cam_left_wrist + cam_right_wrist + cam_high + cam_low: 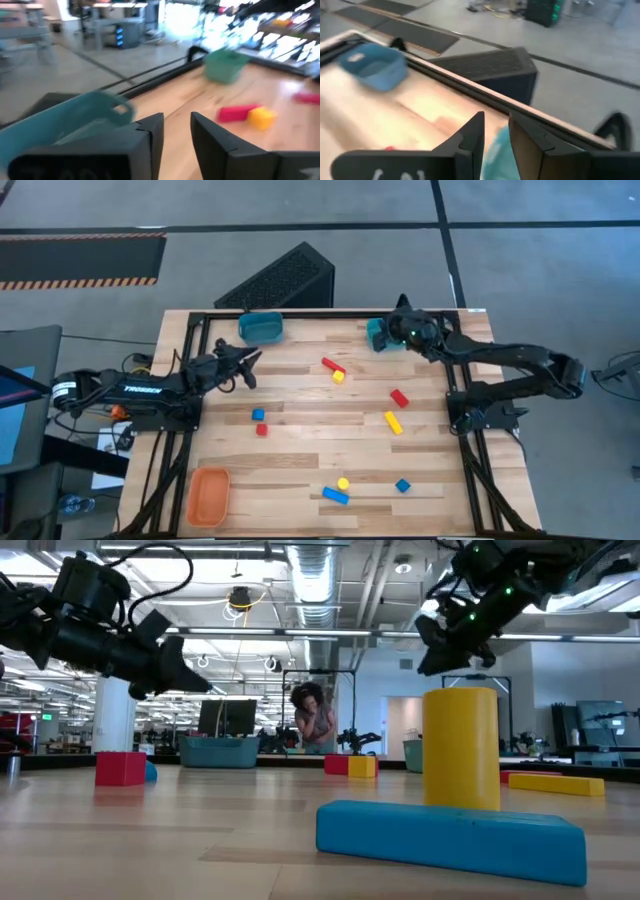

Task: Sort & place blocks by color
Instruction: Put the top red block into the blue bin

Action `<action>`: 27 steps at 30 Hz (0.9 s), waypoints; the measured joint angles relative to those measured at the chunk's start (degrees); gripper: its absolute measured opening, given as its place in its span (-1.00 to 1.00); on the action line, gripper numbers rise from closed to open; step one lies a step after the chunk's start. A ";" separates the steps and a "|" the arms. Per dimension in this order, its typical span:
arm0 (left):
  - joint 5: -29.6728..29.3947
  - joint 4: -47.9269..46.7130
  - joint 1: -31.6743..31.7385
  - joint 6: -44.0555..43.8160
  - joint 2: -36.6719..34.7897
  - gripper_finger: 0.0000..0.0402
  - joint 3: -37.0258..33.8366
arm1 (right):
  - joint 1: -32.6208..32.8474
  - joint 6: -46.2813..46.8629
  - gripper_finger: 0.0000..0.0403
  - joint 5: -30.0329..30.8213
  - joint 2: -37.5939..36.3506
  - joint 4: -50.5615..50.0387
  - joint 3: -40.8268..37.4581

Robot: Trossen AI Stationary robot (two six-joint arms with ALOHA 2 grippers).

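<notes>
The blocks lie scattered over the pale wooden worktop (pixel 300 470), all small, plain-coloured pieces. Toward the far middle a red bar (pixel 332 365) lies touching a yellow cube (pixel 338 377). Right of centre a red block (pixel 399 397) lies just above a slanted yellow bar (pixel 393 422). Left of centre a blue cube (pixel 258 414) sits close above a red cube (pixel 261 430). Near the front edge a yellow piece (pixel 343 483) stands just behind a flat blue bar (pixel 335 496), and a blue cube (pixel 402 486) lies apart to their right. In the low view that yellow piece shows as an upright cylinder behind the long blue bar.

None of the blocks sits in a bin. One teal bin (pixel 261 328) stands at the far edge left of centre, a second teal bin (pixel 377 333) at the far edge right of centre, and an orange bin (pixel 209 495) at the front left corner.

The left tool (pixel 250 370) hovers near the first teal bin, its fingers (pixel 150 131) a narrow gap apart, pinching nothing. The right tool (pixel 395 332) hangs over the second teal bin, its fingers (pixel 470 137) likewise slightly parted and empty.
</notes>
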 joint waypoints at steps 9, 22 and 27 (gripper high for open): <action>9.69 -0.68 -1.01 3.50 3.60 -0.18 7.23 | 8.71 -2.19 -0.22 0.00 1.95 -2.44 0.51; 17.23 -16.02 2.70 19.60 31.44 -0.13 32.44 | 11.15 -7.00 -0.06 5.94 6.93 -10.06 0.51; 26.03 -32.57 6.58 26.62 41.88 -0.13 47.13 | 10.00 -4.77 0.00 7.58 6.86 -19.35 0.49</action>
